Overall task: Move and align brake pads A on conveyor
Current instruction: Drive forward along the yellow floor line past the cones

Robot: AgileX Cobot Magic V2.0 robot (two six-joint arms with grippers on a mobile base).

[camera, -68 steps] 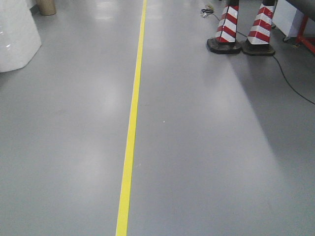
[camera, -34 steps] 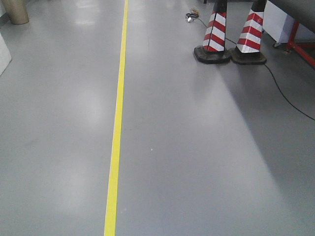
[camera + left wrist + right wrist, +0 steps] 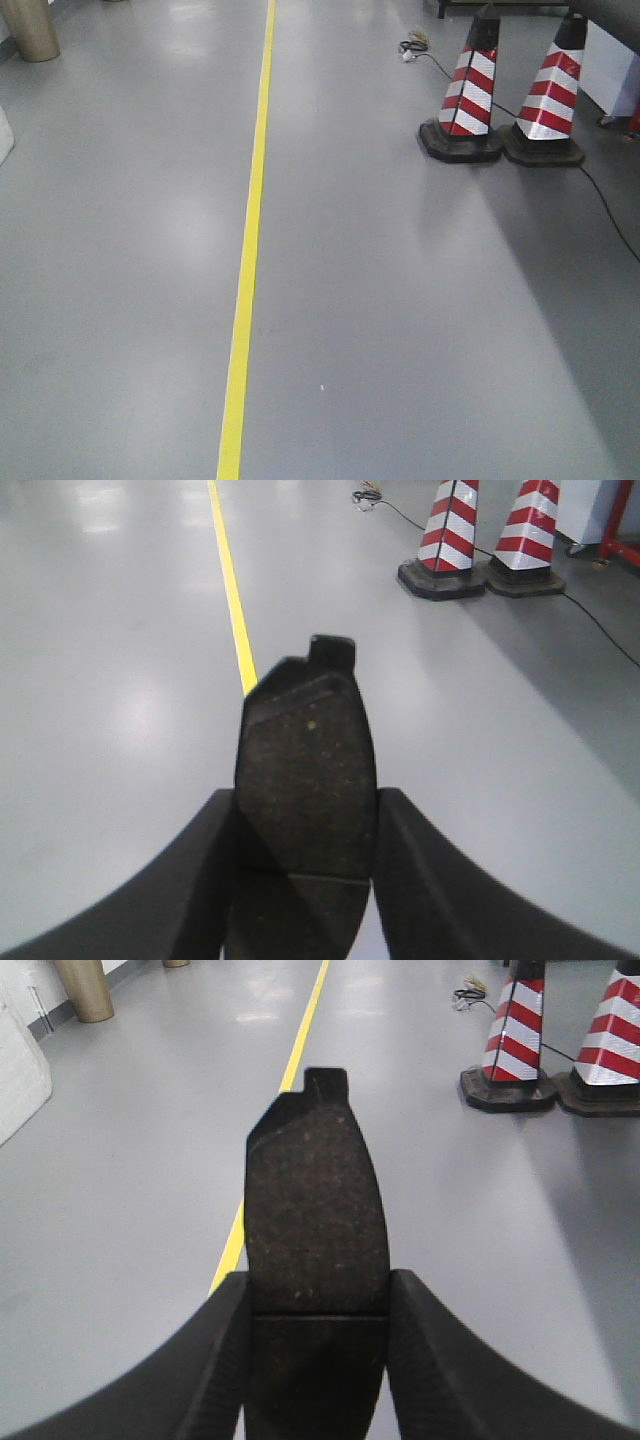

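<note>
Exterior front-facing view: glossy grey floor (image 3: 420, 330) with a yellow line (image 3: 245, 270) running away down it. Two red-and-white striped cones (image 3: 470, 90) stand side by side at upper right, and a black cable (image 3: 610, 215) trails past their bases. Left wrist view: left claw (image 3: 305, 802) is clenched on a brake pad (image 3: 305, 750), which sticks out past the fingertips, tab end farthest, above the floor. Right wrist view: right claw (image 3: 318, 1285) grips a second brake pad (image 3: 315, 1190) the same way, speckled face toward the camera.
</note>
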